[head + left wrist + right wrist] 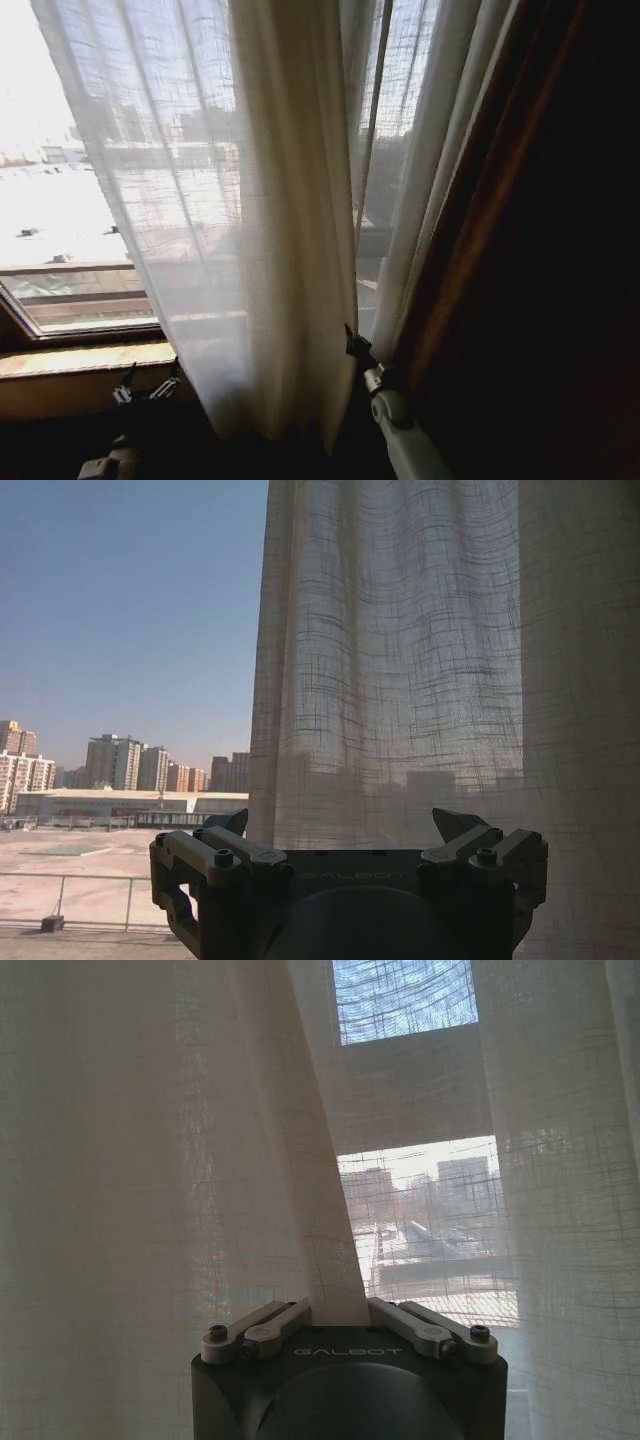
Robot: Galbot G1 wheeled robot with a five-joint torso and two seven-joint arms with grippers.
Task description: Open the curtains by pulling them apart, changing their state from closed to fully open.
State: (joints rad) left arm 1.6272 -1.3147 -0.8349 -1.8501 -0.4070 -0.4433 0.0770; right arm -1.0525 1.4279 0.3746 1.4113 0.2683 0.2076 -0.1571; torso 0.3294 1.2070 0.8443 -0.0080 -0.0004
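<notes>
The curtains are sheer white pleated panels. One wide panel [260,220] hangs across the middle of the window, and a narrower panel [430,200] is gathered to its right. My right gripper [353,342] is at the wide panel's lower right edge and is shut on a fold of that fabric [330,1260], which runs down between its fingers [337,1308]. Low on the left, my left gripper [150,382] stands open in front of the sill. It faces the panel's left edge [400,680] with nothing between its fingertips [342,825].
Bare glass left of the wide panel shows rooftops and towers [120,765]. A wooden sill [80,357] runs below the window. A dark frame bar [372,120] stands between the panels. A heavy dark brown drape [520,250] takes up the right side.
</notes>
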